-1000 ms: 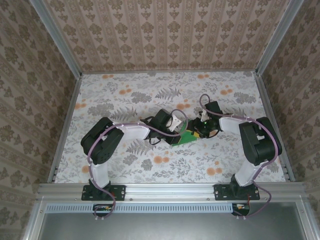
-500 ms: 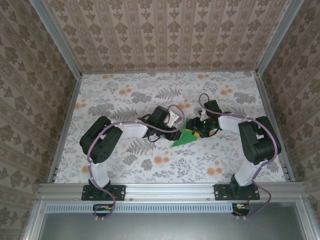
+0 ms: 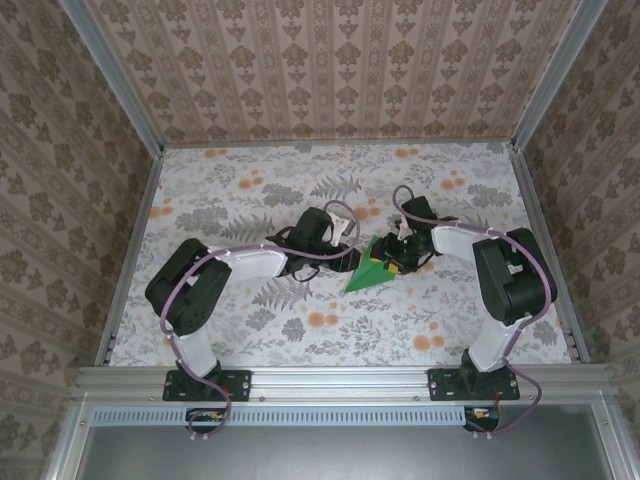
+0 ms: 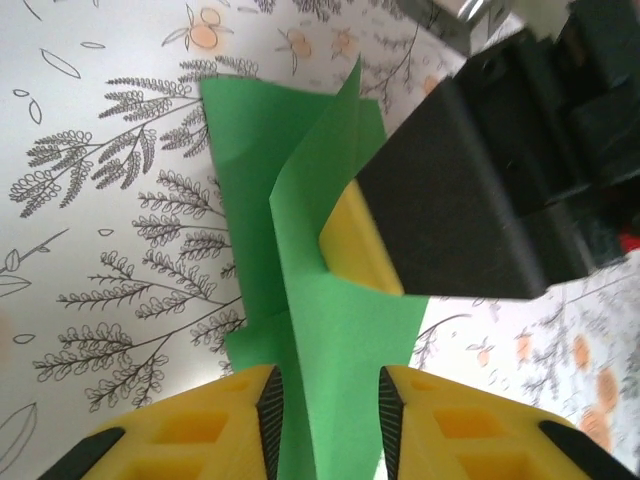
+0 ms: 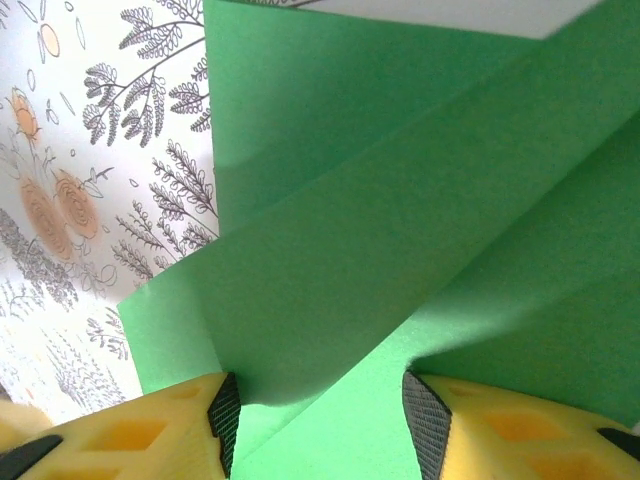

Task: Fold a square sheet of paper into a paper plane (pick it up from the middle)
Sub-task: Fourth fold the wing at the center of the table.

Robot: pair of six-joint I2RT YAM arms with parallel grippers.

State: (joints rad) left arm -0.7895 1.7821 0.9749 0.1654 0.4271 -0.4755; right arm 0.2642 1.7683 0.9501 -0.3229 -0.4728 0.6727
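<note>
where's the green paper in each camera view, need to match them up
Top external: green paper lies mid-table, slightly right of centre.
Left wrist: centre of the picture, running down to the bottom edge.
Right wrist: across the middle and right.
Shared landmark: the floral table cover, left of the paper in both wrist views.

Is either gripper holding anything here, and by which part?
Not clearly. The folded green paper runs between the fingers of the left gripper and right gripper, but both jaws stand apart; no firm clamp shows.
</note>
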